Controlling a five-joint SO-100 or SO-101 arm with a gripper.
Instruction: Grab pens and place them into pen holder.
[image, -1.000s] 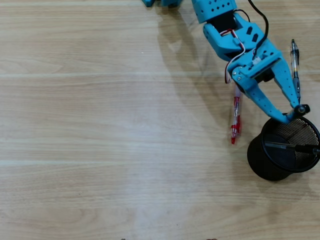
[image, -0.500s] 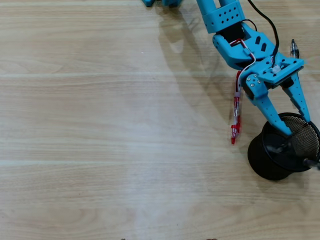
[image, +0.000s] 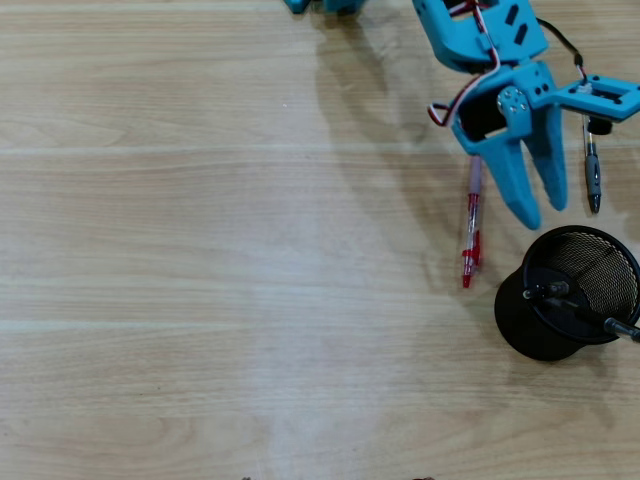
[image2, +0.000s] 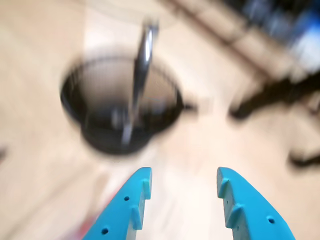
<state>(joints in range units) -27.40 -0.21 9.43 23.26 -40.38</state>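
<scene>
In the overhead view my blue gripper (image: 541, 208) hangs open with nothing between its fingers, just above the upper rim of the black mesh pen holder (image: 516, 322). Inside the holder lean black pens (image: 583, 314), one poking out over the right rim. A red pen (image: 470, 236) lies on the table left of the gripper. A slim pen with a dark tip (image: 592, 172) lies just right of it. The blurred wrist view shows the holder (image2: 95, 132) ahead with a pen (image2: 142, 65) standing in it, beyond my open gripper (image2: 182, 181).
The arm's body and cable (image: 480, 40) reach in from the top edge. The wooden tabletop (image: 200, 250) stretches out to the left. The holder stands close to the right edge of the overhead view.
The gripper opened over the holder and let a black pen drop in. It then pulled back up and away from the holder, uncovering the pen on its right.
</scene>
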